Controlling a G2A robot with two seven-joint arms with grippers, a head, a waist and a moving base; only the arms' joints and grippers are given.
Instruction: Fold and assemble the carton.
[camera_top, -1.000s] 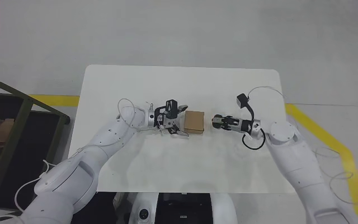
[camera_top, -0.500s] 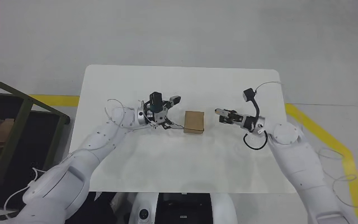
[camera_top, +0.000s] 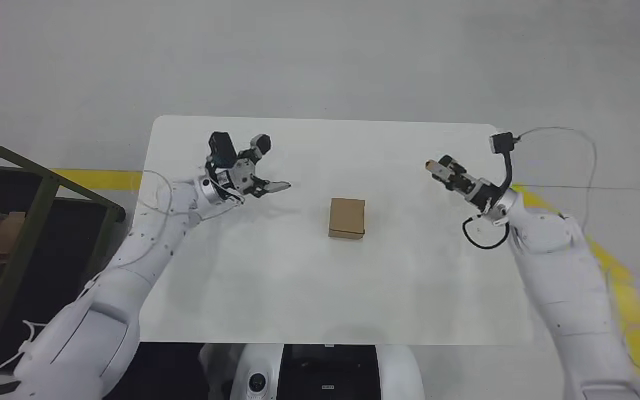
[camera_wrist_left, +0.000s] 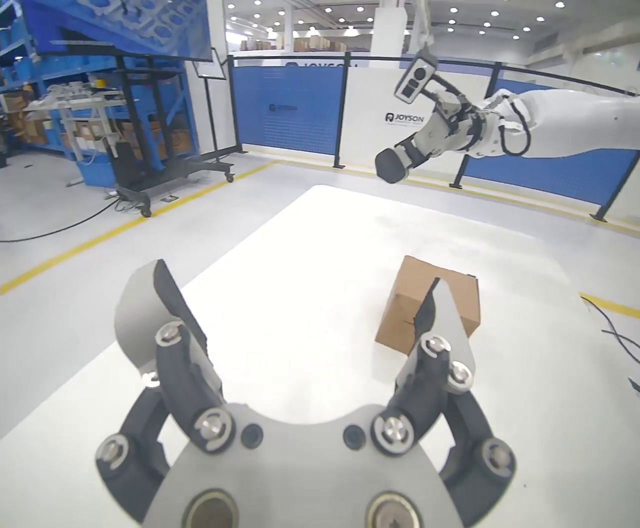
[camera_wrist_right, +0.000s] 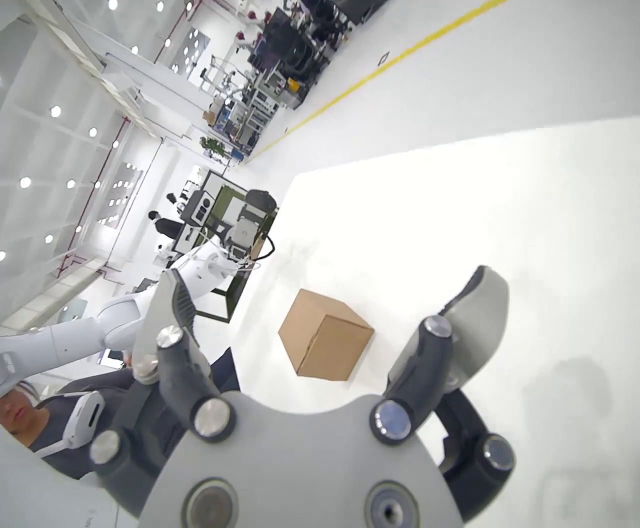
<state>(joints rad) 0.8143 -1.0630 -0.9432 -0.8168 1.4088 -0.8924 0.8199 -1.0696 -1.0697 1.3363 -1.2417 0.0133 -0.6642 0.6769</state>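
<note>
Two spread hands flank the carton (camera_top: 347, 217) on the bench (camera_top: 300, 290): left hand (camera_top: 270, 165) at ten o'clock, nearer; right hand (camera_top: 440, 166) at two.

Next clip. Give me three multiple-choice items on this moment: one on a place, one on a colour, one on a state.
1. Where on the table is the carton?
A. At the near edge
B. About mid-table, between the two arms
C. At a far corner

2. What colour is the carton?
A. White
B. Blue
C. Brown

3. How are the left gripper and the right gripper?
A. Both open, holding nothing
B. Both shut on the carton
C. Left open, right shut on the carton

Answers:
1 B: the top view shows it standing alone mid-table, with an arm off to each side.
2 C: it is plain brown cardboard in every view.
3 A: each wrist view shows its own gripper spread wide, with the carton lying apart beyond it.
</note>
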